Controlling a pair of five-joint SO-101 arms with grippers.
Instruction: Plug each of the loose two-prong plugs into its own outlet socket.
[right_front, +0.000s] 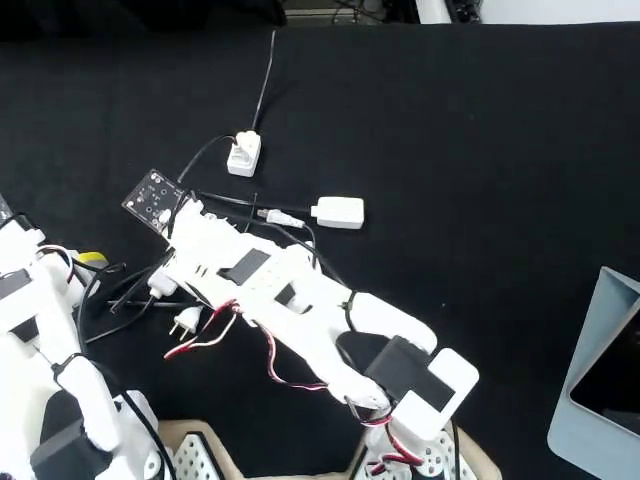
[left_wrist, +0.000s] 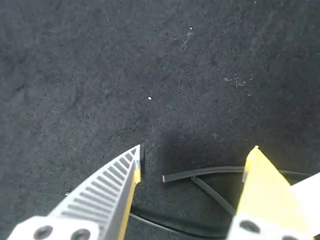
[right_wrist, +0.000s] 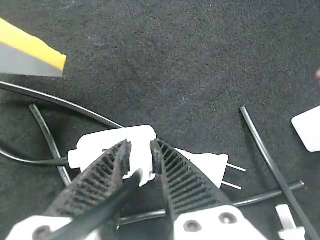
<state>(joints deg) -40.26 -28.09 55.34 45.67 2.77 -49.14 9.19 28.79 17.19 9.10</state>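
While the right gripper (right_wrist: 140, 146) sits astride the white plug (right_wrist: 97, 146) on the counter (right_front: 480, 150), the step in hand looks to me like pushing that plug into the white socket beside it. The thing to get right is seating the plug fully before letting go. Its fingers (right_wrist: 172, 170) are drawn almost together, with only a sliver of white body showing between them. I'd say they pinch the plug across its middle, though how firm that pinch is I cannot tell.

The bare prongs (right_wrist: 234, 176) to one side of the grip belong to another plug, and the held plug's own are hidden at the socket. I would push straight in and slowly, because black cables (right_wrist: 60, 102) run beside and under the plug and could drag it or twist it in the grip. The wrist should turn so the prongs line up with the slots before the push, not during it, and the push should go straight in.

A white socket (right_front: 243, 154) and a second socket block (right_front: 338, 212) lie farther up the counter, well apart from the held plug. Whether either one is free I can't make out from here. A second loose plug (right_front: 186, 322) lies on the counter near the right arm, with nothing touching it.

The left gripper (left_wrist: 197, 150) hangs over the dark counter with its fingers (left_wrist: 107, 185) spread wide and holding nothing. A black cable end (left_wrist: 166, 178) lies on the counter beneath the gap between them.
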